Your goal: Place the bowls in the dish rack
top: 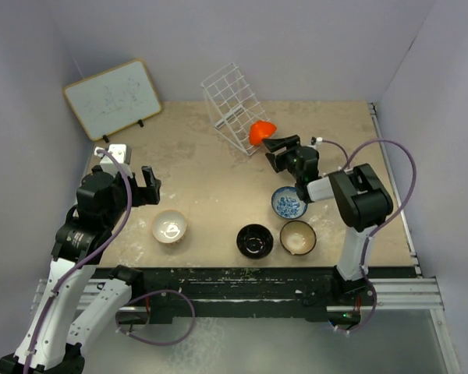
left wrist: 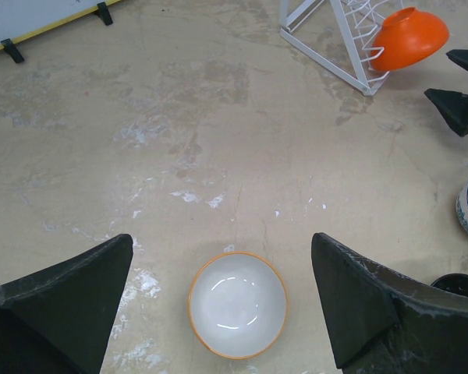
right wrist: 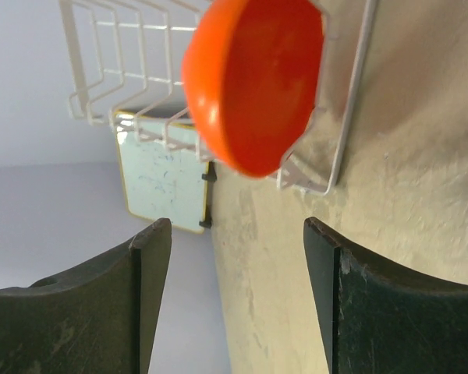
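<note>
The dish rack (top: 232,105) is leaning tilted just ahead of the open, empty right end effector (top: 274,153). The orange-red bowl (top: 261,131) is resting on edge against its nearest end. The cream-white bowl (left wrist: 238,304) is sitting upright below the open left end effector (top: 152,187).

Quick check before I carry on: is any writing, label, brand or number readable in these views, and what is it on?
No text can be read in any view.
The whiteboard has faint pen marks, too small and blurred to read.
The blue-and-white bowl shows only a painted pattern, no words.
</note>
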Available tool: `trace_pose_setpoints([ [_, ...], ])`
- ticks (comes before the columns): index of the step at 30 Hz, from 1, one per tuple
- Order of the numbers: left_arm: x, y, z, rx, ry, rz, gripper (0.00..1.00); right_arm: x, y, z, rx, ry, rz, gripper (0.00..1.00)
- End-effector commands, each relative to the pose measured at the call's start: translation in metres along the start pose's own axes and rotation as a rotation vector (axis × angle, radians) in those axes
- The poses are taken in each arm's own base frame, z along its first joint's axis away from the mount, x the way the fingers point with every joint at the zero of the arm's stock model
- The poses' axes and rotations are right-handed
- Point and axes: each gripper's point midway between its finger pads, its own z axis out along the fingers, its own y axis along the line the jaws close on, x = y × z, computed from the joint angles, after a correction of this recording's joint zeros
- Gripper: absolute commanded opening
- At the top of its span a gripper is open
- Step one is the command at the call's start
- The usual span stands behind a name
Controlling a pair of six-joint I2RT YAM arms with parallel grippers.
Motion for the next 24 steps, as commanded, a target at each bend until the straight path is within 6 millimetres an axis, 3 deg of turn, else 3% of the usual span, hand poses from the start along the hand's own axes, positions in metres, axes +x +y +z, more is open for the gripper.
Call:
trace_pose_setpoints([
  [1,-0.014,-0.001,-0.002,0.000,-0.042,-0.009,0.99,-0.005,0.046,-0.032,-0.069,-0.002,-0.152,0.71],
  [6,-0.012,0.000,0.000,-0.003,-0.039,-0.010,0.99,-0.013,0.040,-0.073,0.031,-0.032,-0.326,0.73],
  [7,-0.011,0.000,0.001,-0.005,-0.036,-0.010,0.99,-0.012,0.046,-0.083,0.027,-0.030,-0.370,0.73],
  [16,-0.016,-0.004,0.001,0.013,-0.050,-0.020,0.99,-0.007,0.034,-0.156,0.332,0.073,-0.886,0.72],
  [20,-0.016,-0.004,0.005,0.014,-0.051,-0.023,0.99,0.013,0.023,-0.183,0.450,0.126,-1.057,0.72],
  [24,-0.018,-0.007,0.007,0.022,-0.050,-0.029,0.99,0.034,0.000,-0.189,0.513,0.263,-1.127,0.70],
])
